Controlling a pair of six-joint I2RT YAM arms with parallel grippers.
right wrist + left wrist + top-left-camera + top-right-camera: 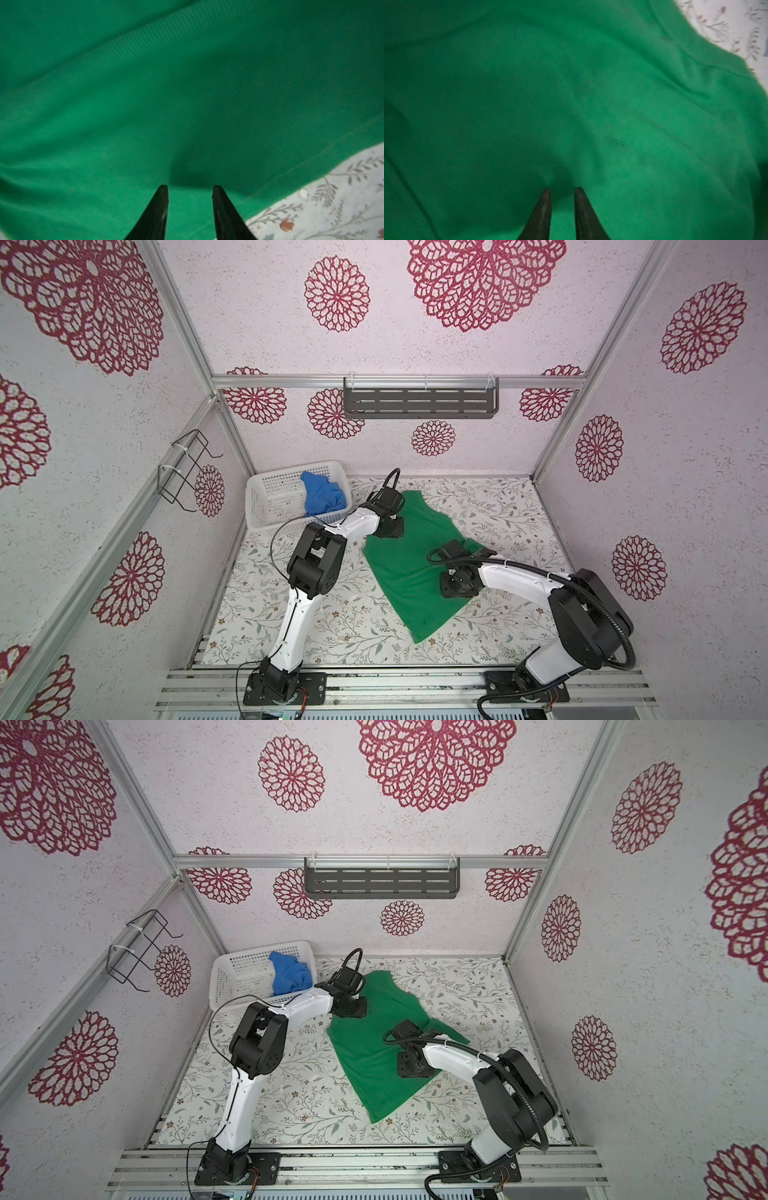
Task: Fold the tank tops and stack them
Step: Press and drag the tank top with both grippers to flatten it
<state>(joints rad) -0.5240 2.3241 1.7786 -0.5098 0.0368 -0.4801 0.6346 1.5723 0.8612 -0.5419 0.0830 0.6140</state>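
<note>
Here, left gripper (562,190) narrow, right gripper (190,187) wider, over green top (399,568); blue top (322,495) in basket (270,497).

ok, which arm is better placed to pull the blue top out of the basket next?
Left, probably: the left arm reaches over the far edge of the green tank top, just beside the white basket holding the blue tank top. The right arm is across the cloth, farther off.

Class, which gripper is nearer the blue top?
Left. Left gripper: over the green top, beside the basket holding the blue top. Right gripper: farther, over the green top's right edge.
</note>
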